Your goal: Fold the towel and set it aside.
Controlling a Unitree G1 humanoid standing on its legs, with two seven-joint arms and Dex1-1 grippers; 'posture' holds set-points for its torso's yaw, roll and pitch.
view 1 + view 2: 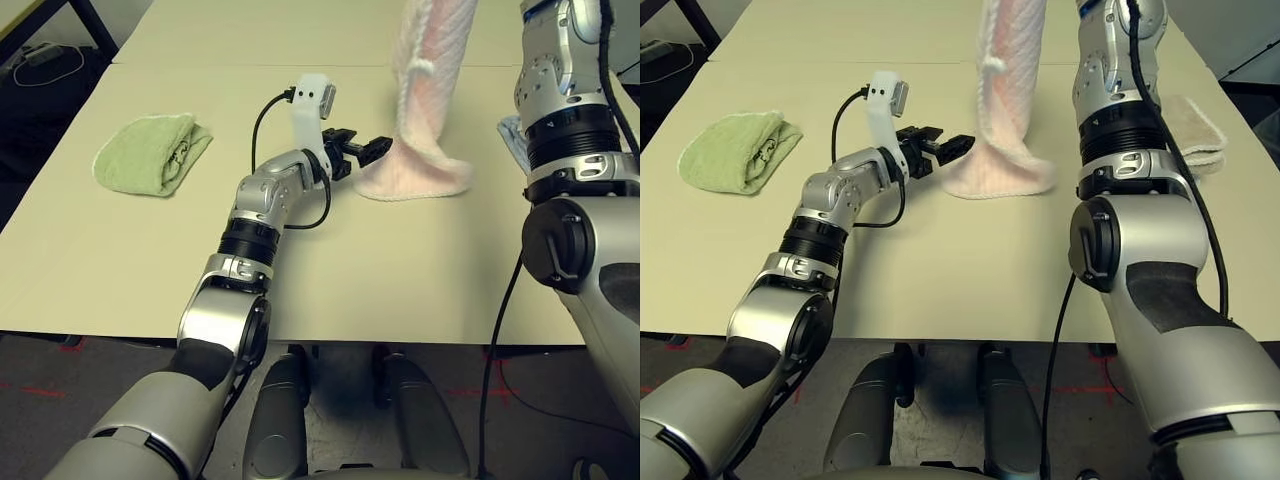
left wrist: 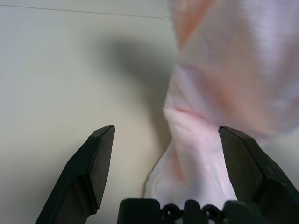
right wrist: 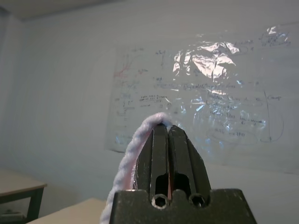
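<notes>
Head views, towel: the pink towel (image 1: 425,110) hangs as a long column from above the picture's top edge, its lower end pooled in a heap on the table (image 1: 120,260).
Head views, left gripper: the left gripper (image 1: 362,151) lies low over the table, pointing at the heap's near-left edge, fingers spread; the tips sit just beside the cloth, and I cannot tell whether they touch it.
Head views, right arm: the right arm rises steeply beside the hanging towel.
Head views, other cloths: a green towel (image 1: 150,152) lies bunched well to the left; a beige towel (image 1: 1195,125) lies behind the right arm.
Left wrist view: both black fingers (image 2: 88,168) stand wide apart, with the pink cloth filling the gap toward one finger and bare table toward the other.
Right wrist view: the right gripper (image 3: 167,133) has its fingers pressed together, pinching an edge of the towel that drapes down one side; behind is a wall with a whiteboard (image 3: 210,93).
</notes>
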